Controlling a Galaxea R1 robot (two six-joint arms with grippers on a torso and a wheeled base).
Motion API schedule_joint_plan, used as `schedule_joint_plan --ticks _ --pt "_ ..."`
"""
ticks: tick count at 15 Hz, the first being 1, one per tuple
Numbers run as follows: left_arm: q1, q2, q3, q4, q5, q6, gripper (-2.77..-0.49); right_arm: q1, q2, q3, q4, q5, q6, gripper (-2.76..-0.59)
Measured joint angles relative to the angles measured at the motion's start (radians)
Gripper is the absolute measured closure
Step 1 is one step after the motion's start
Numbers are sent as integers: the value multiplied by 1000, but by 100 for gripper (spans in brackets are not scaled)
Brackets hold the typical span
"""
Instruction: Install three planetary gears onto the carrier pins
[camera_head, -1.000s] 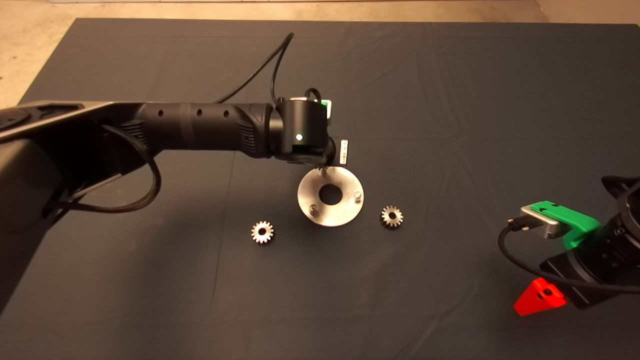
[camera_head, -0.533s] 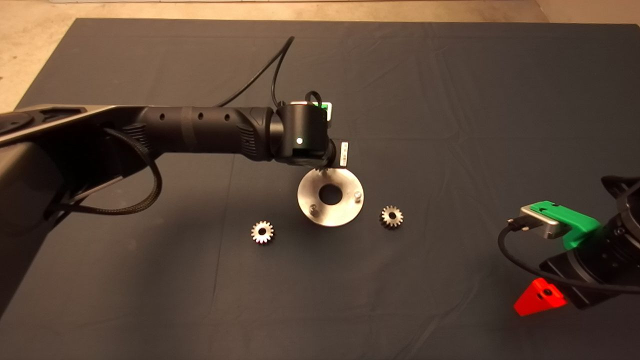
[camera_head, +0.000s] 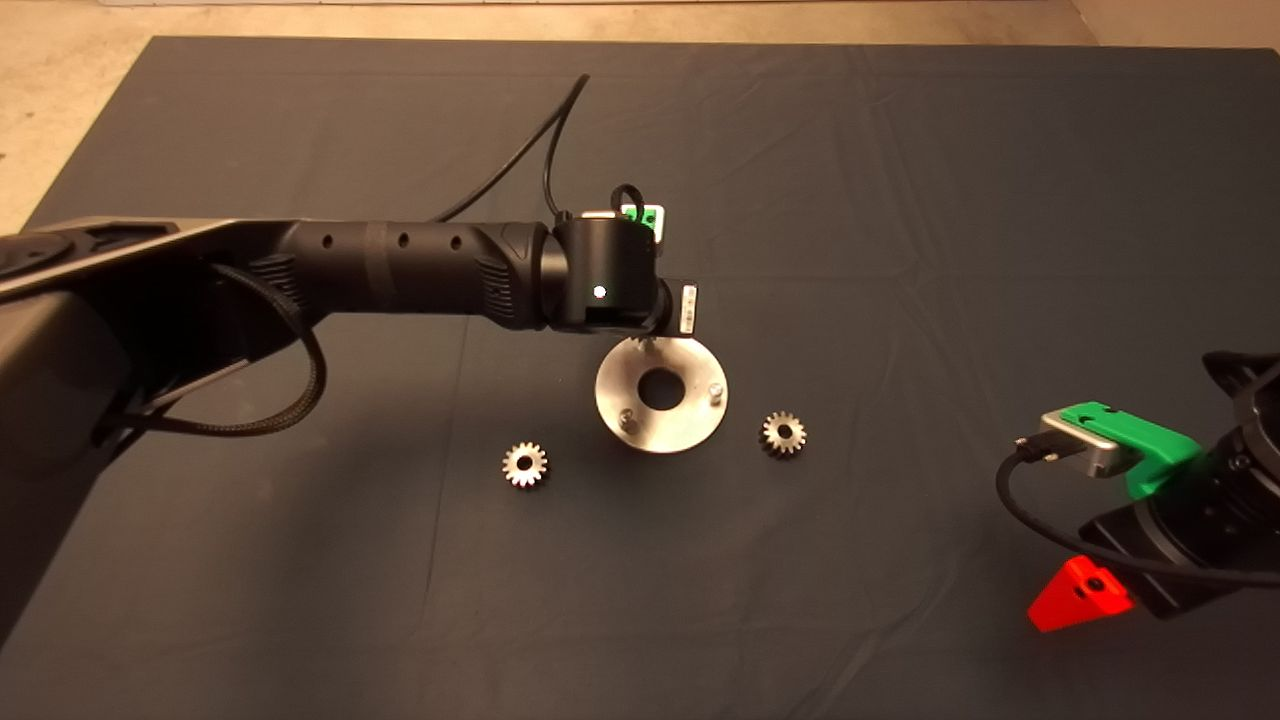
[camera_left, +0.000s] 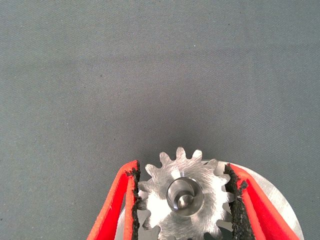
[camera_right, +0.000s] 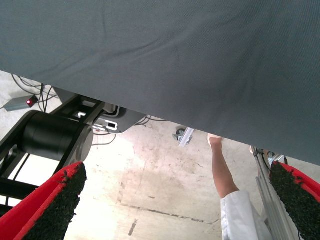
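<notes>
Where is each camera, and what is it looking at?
Head view: from above, looking down at the mat; both arms show, left gripper over the disc.
Left wrist view: on the left arm, looking between its red fingers at a gear on a pin.
Right wrist view: on the parked right arm, seeing mat edge, floor, a person's leg.
Head and left wrist views share the disc.

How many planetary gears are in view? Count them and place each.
3. One gear lies on the mat left of the disc; one gear lies right of it; the third gear sits over a pin, between the left gripper's jaws.
</notes>
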Motion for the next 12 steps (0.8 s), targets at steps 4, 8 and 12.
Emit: schedule_joint_plan --ticks 4,8,12 --pt "5 -3 61 33 78 -30 -88 0 0 0 0 1 0 -273" --pt "15 -3 71 52 79 -34 -88 0 0 0 0 0 0 -273" --pt "21 -3 71 55 80 -35 -88 0 0 0 0 0 0 -273"
